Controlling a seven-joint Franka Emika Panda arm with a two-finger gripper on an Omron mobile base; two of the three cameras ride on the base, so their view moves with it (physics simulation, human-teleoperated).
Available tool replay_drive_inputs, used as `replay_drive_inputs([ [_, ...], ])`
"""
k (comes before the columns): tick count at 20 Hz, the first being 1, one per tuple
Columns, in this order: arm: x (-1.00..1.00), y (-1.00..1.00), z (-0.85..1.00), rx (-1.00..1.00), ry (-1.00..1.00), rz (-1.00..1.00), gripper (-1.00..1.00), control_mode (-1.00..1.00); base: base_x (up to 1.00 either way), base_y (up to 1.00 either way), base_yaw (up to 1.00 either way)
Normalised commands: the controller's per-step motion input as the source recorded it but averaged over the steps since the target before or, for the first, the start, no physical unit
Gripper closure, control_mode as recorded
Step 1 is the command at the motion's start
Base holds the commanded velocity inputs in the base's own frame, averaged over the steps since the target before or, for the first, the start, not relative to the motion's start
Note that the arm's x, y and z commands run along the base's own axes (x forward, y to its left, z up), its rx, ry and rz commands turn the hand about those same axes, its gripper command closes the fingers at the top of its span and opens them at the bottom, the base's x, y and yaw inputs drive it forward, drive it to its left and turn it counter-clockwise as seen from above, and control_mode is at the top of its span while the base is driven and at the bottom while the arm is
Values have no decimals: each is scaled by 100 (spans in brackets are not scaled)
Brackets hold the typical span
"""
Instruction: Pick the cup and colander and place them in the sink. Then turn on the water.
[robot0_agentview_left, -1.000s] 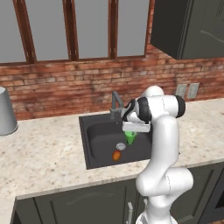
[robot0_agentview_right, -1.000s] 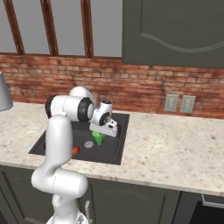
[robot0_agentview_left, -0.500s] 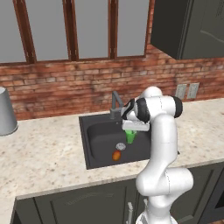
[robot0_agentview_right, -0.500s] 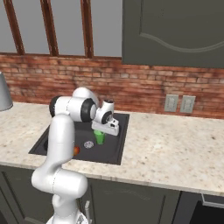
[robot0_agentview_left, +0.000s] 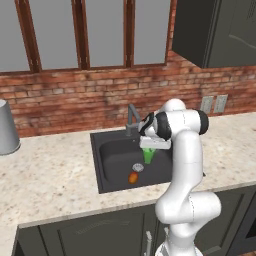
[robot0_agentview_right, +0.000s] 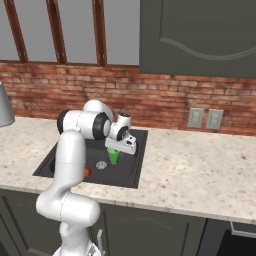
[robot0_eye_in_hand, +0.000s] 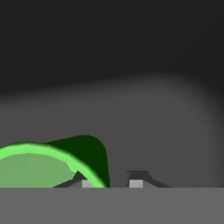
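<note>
Inside the sink, toward its right wall, the cup stands upright on the dark floor, right of the drain; a small orange thing lies nearer the front rim. The basin floor left of the orange thing is bare, and the faucet rises at the back edge. The gripper hangs directly over the cup, its fingers straddling the rim: in the hand view one tip sits inside the green wall and the other outside, with a gap between, so the jaws look slackened, though I cannot tell whether they grip. The arm bends from the sink's right, forearm level, hand pointing down.
</note>
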Motion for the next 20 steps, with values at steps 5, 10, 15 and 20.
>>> replay_drive_inputs([
  [5,0,0,0,0,1,0,-100,-100,0,0,0],
  [10,0,0,14,0,0,0,-100,-100,0,0,0],
  [15,0,0,56,2,-2,0,-100,-100,0,0,0],
  [20,-8,0,55,1,-2,0,-100,-100,0,0,0],
])
